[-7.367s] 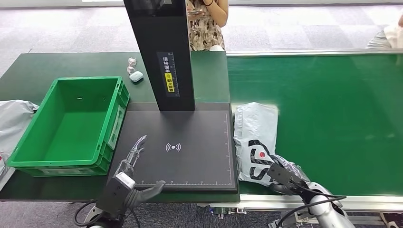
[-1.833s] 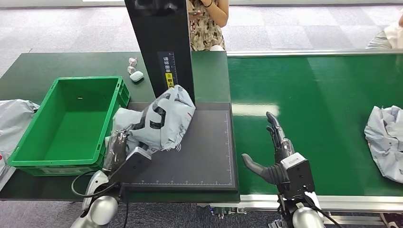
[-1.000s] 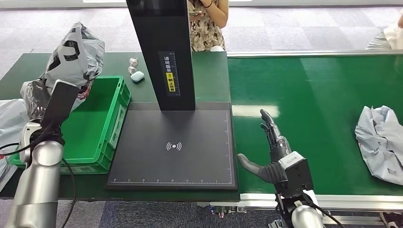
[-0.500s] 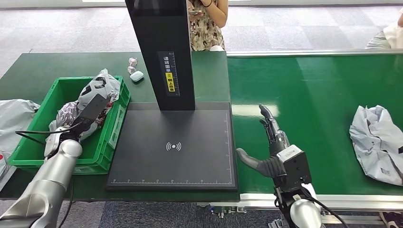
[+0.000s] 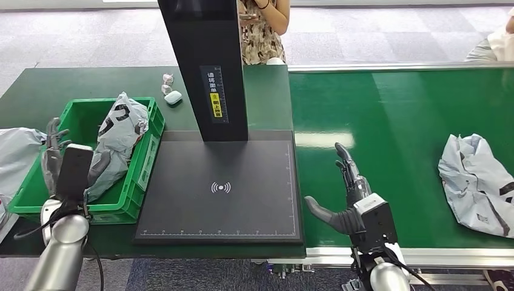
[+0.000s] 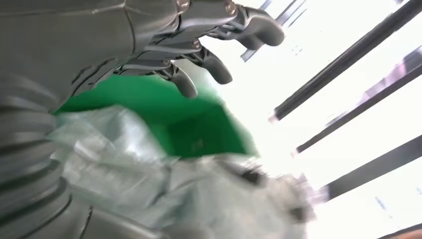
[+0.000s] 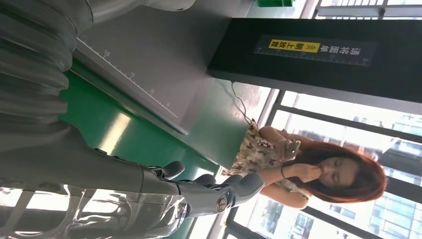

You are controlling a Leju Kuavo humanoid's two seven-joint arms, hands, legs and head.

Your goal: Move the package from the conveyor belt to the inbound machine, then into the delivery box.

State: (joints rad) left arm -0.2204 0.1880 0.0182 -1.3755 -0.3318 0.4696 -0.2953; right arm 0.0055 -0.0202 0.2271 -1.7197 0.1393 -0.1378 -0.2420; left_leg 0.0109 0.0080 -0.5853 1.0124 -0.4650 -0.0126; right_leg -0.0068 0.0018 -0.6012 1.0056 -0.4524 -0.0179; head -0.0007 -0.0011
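Observation:
The grey package with black print (image 5: 121,130) lies slanted in the green delivery box (image 5: 151,124), leaning toward its right wall. My left hand (image 5: 63,160) is over the box's near left part with its fingers spread, holding nothing; its thumb is close beside the package. In the left wrist view the fingers (image 6: 214,67) stand apart above the crumpled package (image 6: 149,189) and the box (image 6: 169,114). My right hand (image 5: 351,197) hovers open over the conveyor belt (image 5: 400,121), just right of the black inbound machine plate (image 5: 242,206).
The machine's black tower (image 5: 203,66) rises behind the plate. A second grey package (image 5: 479,182) lies on the belt at the far right. More grey bags (image 5: 15,157) sit left of the box. A person (image 5: 263,30) stands behind the table, near an earbud case (image 5: 174,97).
My left hand has let go of the package, which now rests in the box, and has drawn back toward me. The package on the belt has drifted left. My right hand barely moved.

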